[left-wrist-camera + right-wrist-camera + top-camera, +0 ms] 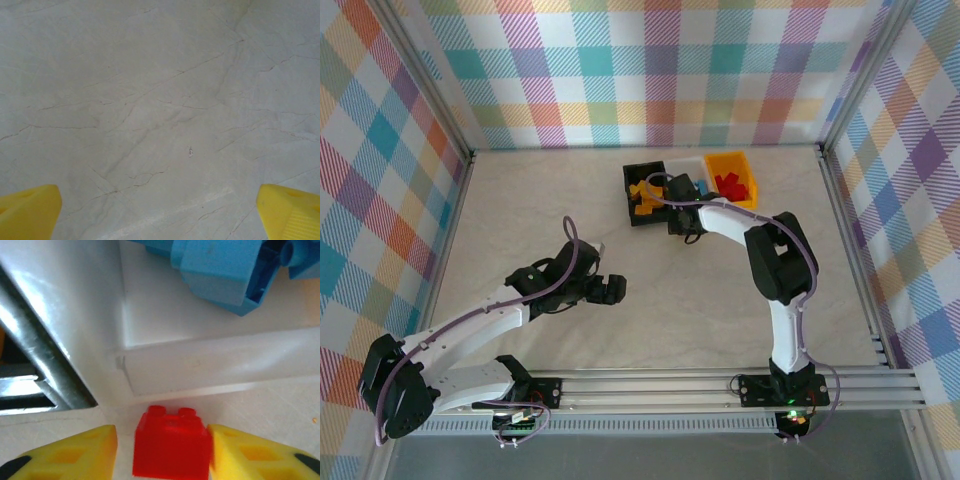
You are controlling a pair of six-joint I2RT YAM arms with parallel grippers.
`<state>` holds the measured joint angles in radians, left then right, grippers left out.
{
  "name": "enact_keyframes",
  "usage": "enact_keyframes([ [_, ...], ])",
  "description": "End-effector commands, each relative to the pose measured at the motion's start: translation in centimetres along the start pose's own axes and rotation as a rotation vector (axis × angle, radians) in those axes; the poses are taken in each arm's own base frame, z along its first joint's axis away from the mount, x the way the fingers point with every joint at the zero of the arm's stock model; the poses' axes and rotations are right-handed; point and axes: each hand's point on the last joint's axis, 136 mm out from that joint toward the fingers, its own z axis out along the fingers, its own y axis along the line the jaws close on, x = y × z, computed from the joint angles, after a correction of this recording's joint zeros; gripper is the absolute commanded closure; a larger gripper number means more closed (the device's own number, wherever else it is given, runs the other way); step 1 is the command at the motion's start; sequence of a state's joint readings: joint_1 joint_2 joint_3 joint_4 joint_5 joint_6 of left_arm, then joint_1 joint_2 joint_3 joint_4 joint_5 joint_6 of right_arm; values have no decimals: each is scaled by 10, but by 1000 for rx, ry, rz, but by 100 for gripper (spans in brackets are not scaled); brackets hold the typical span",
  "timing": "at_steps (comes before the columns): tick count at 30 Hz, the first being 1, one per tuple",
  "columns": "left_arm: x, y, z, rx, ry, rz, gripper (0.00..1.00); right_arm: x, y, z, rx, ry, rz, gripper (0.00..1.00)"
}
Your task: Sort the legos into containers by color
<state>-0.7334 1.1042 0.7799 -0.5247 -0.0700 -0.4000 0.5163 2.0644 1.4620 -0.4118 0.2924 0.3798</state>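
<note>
My left arm [470,322] and right arm [783,330] wear white shells between bulky black joint housings. A thin purple cable [570,238] loops along each. Black base plates are bolted to a silver slotted aluminium rail [660,385] along the table's near edge. My fingers [250,455] are yellow plastic wedges with black patches.

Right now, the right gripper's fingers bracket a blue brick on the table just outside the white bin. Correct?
No: the brick between the fingers of the right gripper is red, not blue, as the right wrist view shows. The rest holds.
</note>
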Motion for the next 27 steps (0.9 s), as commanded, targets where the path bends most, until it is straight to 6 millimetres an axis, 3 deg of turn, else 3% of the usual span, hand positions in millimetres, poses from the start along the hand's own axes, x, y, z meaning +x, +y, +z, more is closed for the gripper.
enact_keyframes([
  [1, 8, 9, 0, -18, 20, 1, 0, -5, -4, -1, 20, -5, 16, 60],
  [5, 8, 9, -1, -12, 13, -12, 0, -4, -8, -19, 9, -27, 30, 63],
  [11, 6, 5, 2, 7, 9, -25, 0, 19, -20, -56, -16, -40, 42, 66],
  [16, 6, 4, 4, 18, 7, -37, 0, 30, -43, -107, -8, -104, 50, 65],
  [20, 6, 2, 7, 30, 6, -50, 0, 6, -59, -155, -2, -201, 43, 63],
  [22, 6, 0, 9, 36, 7, -59, 0, -16, -70, -178, 2, -260, 49, 63],
  [25, 5, -2, 11, 43, 7, -66, 0, -48, -83, -197, 5, -320, 69, 62],
  [27, 5, -2, 11, 43, 10, -69, 0, -71, -91, -197, 7, -345, 87, 61],
])
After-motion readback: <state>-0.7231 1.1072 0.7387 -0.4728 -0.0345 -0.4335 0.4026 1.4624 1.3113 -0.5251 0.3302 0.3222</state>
